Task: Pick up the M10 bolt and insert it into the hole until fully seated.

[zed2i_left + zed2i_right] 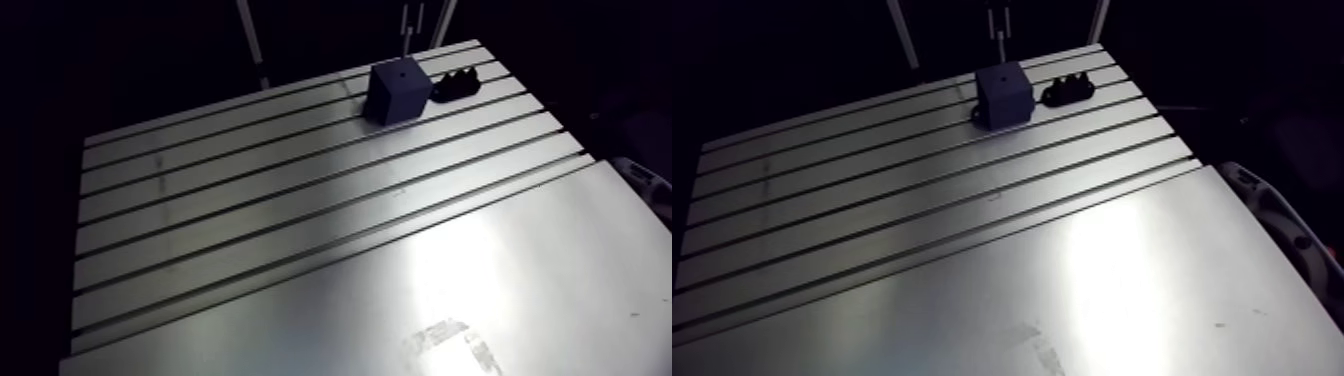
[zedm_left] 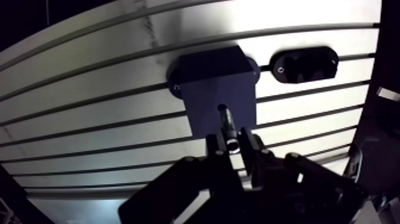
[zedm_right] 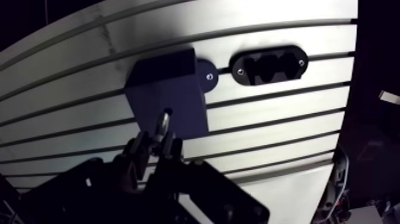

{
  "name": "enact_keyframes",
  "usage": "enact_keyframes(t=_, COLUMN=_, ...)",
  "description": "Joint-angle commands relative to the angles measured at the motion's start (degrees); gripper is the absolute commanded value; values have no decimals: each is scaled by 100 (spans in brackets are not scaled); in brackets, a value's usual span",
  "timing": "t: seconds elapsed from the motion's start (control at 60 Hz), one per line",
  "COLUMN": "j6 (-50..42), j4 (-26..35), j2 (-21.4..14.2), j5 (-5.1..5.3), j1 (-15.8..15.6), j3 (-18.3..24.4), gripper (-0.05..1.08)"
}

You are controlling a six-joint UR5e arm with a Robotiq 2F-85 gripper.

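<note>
The jaws are gripping the bolt point(image 2: 229, 127), its tip pointing at the hole point(image 3: 168, 111) in the block point(image 2: 217, 77) at the desk's point(image 1: 300, 200) one o'clock. It looks like stiff, smooth steel, likely slipping unless clamped squarely.

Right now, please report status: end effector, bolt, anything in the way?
End effector shut on bolt. Bolt tip over block, not seated. Black holder beside block, not in path.
</note>
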State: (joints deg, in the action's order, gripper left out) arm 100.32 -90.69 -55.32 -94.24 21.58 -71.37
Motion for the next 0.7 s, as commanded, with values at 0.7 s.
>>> enact_keyframes(t=0.7, j6=1, j4=-66, j2=0, j5=-2, j1=5, j3=-171, gripper=108)
